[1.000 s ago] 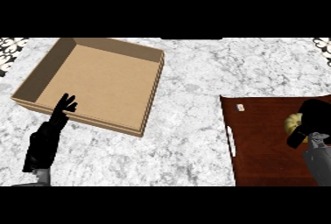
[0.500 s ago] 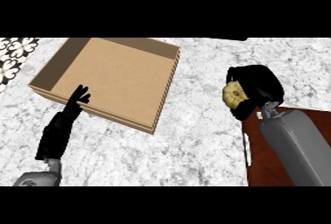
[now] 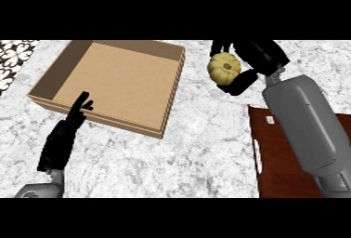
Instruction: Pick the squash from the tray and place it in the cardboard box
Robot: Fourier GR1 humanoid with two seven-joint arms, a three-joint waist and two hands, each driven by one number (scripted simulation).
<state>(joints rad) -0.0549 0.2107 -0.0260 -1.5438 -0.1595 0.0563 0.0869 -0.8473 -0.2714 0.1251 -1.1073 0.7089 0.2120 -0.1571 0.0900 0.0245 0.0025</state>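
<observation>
Squash (image 3: 224, 68) sits in my right hand (image 3: 254, 58), fingers curled round it, above the marble tabletop (image 3: 205, 139) just right of the cardboard box (image 3: 113, 83). Tray (image 3: 281, 172) lies under my forearm. My left hand (image 3: 65, 135) rests open beside the box's near wall.

Yellow squash (image 3: 224, 67), tan cardboard box (image 3: 109, 74), reddish-brown tray (image 3: 281, 158), marbled counter (image 3: 178, 158).

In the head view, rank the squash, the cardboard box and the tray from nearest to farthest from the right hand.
1. Squash: inside the right hand, whose fingers curl round it.
2. Cardboard box: to the hand's left.
3. Tray: lower right, under the forearm.
</observation>
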